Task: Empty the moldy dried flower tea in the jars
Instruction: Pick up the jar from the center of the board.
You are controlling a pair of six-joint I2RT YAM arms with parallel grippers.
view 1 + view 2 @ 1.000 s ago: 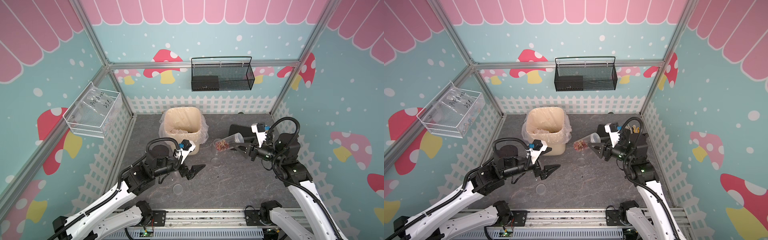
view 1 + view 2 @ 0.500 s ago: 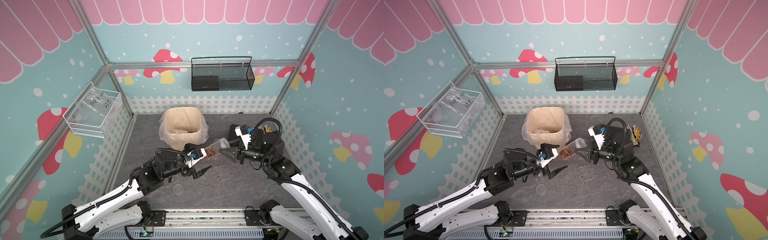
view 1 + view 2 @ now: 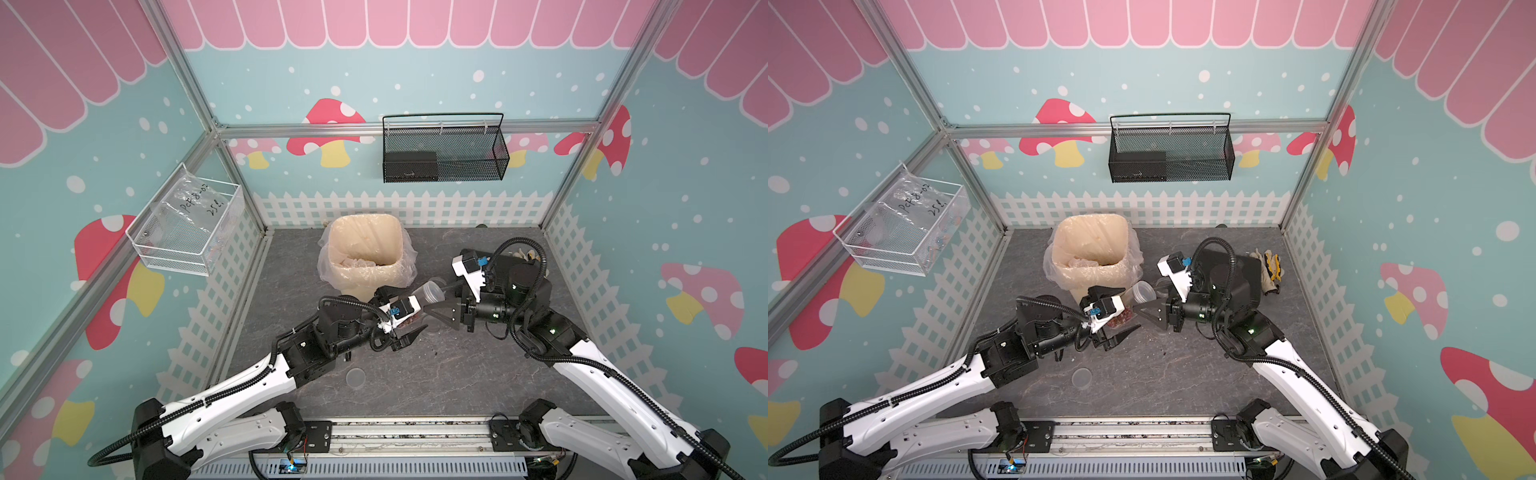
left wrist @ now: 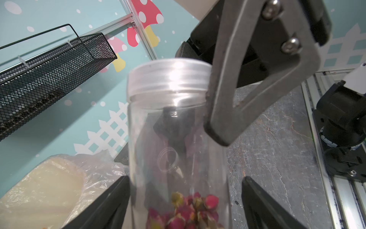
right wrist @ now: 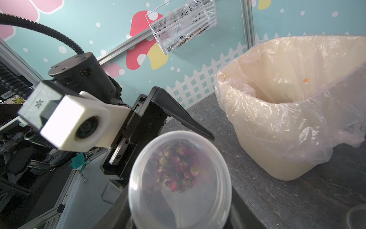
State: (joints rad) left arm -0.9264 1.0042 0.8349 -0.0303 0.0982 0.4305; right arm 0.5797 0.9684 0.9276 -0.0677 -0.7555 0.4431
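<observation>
- Nearest the front rail, a flat clear lid disc (image 3: 355, 378) lies alone on the grey desk (image 3: 457, 382), well apart from both grippers.
- Past it, over the middle of the desk, the two arms meet on one jar (image 3: 430, 293). It is a clear plastic cylinder held off the desk and tilted. Its capped end is higher and toward the right arm, and its base is lower and toward the left arm.
- The moldy dried flower tea (image 4: 188, 212), red-pink and tan buds, is heaped inside that jar at the base end. In the right wrist view it shows through the translucent screw cap (image 5: 179, 178).
- The right gripper (image 3: 1147, 299) is clamped on the jar at the cap end. In the left wrist view one of its grey fingers (image 4: 237, 89) presses against the side of the cap.
- The left gripper (image 3: 409, 309) has its jaws apart, straddling the base end. In the left wrist view one black finger (image 4: 107, 204) lies against the jar wall, while the other stands off it with desk showing between.
- Just behind the jar stands the cream bin (image 3: 357, 282) with a plastic liner, and whitish wads (image 3: 357, 262) lie inside it. The jar is beside the bin's front corner, not over its mouth.
- Farther back on the right, a pair of gloves (image 3: 1268, 270) lies on the desk behind the right arm.
- On the left wall hangs a white wire basket (image 3: 187, 224) holding a plastic bag, and on the back wall hangs a black mesh basket (image 3: 444, 153).
</observation>
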